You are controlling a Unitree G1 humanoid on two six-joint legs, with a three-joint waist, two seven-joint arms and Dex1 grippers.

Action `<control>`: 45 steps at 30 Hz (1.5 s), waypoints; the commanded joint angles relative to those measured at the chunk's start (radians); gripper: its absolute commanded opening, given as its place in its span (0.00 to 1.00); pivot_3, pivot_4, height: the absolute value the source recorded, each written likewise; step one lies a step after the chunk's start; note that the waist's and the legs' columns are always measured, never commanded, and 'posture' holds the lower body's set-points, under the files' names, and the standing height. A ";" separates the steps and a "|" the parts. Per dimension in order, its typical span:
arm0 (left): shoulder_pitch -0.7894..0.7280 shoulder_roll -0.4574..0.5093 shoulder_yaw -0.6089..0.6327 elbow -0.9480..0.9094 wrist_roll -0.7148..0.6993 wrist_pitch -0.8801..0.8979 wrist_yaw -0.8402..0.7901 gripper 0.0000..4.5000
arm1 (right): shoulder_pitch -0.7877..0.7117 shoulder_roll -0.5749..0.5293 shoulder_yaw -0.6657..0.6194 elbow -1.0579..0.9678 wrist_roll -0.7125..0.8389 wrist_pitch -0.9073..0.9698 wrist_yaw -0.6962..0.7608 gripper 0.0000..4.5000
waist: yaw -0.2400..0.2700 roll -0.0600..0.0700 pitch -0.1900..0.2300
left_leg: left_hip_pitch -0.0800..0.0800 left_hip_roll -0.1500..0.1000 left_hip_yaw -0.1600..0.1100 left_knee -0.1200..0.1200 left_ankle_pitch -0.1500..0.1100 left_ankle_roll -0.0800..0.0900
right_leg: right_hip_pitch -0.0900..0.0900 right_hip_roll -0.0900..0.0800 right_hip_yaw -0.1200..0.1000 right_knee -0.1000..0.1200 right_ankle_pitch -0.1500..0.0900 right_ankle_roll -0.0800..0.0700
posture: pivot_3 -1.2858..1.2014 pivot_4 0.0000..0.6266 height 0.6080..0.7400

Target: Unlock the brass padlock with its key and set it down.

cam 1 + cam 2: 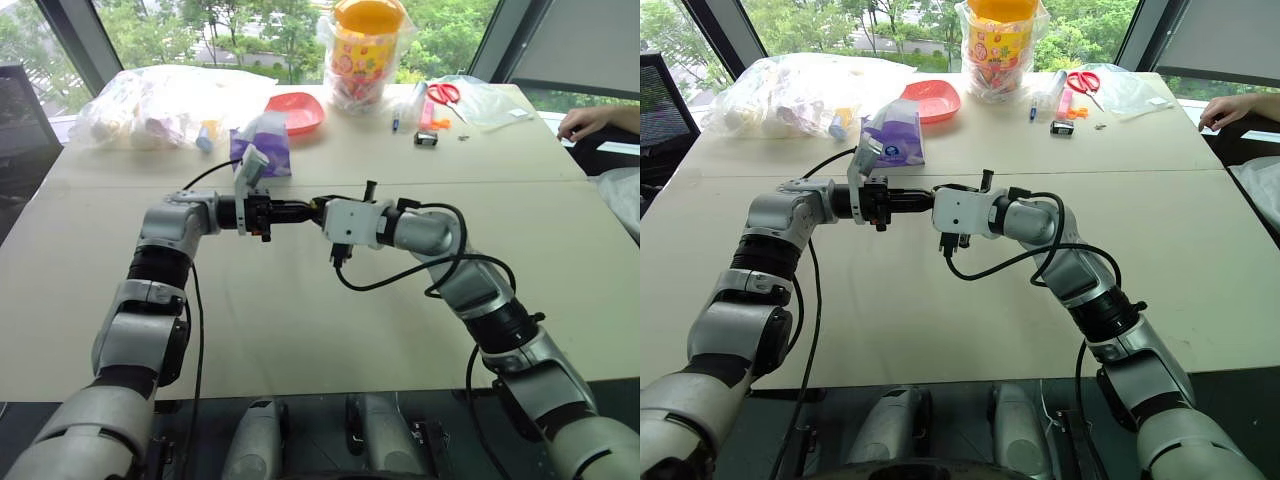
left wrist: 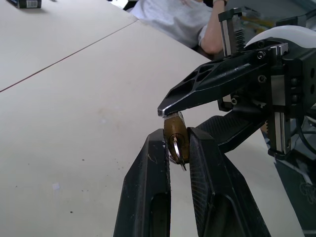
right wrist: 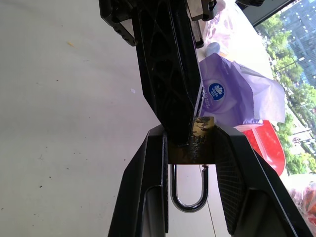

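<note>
A pale tabletop (image 1: pixel 300 330) fills the stereo scene, its far edge crowded: a clear bag of small goods (image 1: pixel 150 105) at about ten o'clock, an orange-lidded tub (image 1: pixel 368 45) at twelve, a red dish (image 1: pixel 297 110) just left of it, a purple pouch (image 1: pixel 262 145) in front of the dish, and red-handled scissors (image 1: pixel 445 93) near one o'clock. A person's hand (image 1: pixel 590 120) rests on the table's edge at about two o'clock.

Over the middle of the table the two arms meet tip to tip. The right gripper (image 3: pixel 190 148) is loosening around the brass padlock (image 3: pixel 193 148), flanking its squarish body, the silvery shackle (image 3: pixel 188 190) pointing back between the fingers toward the wrist and showing the notched end of one leg outside the body. The padlock hangs in the air above the table, not resting on it. The left gripper (image 2: pixel 178 148) is closed on the padlock's brass body, with the key (image 2: pixel 177 150) showing between its fingers; how deep it sits cannot be told.

Judged from this, the step in hand is passing the padlock from the right gripper to the left, and the lock seems already open. Done well, the left grip would hold the body firmly while the right opens and lets go of it, keeping the two tips in line so the padlock neither twists nor slips from the pinch. A sideways drift of either arm could lever the padlock out.
</note>
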 commanded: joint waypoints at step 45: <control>0.071 0.085 -0.002 -0.305 -0.120 0.122 -0.054 0.00 | 0.220 -0.037 -0.179 -0.416 0.433 0.479 0.008 0.03 | 0.002 0.000 0.000 | 0.000 0.000 -0.001 0.001 0.000 0.000 | 0.001 0.000 0.000 0.000 -0.002 -0.003 | 0.52 0.24 1.00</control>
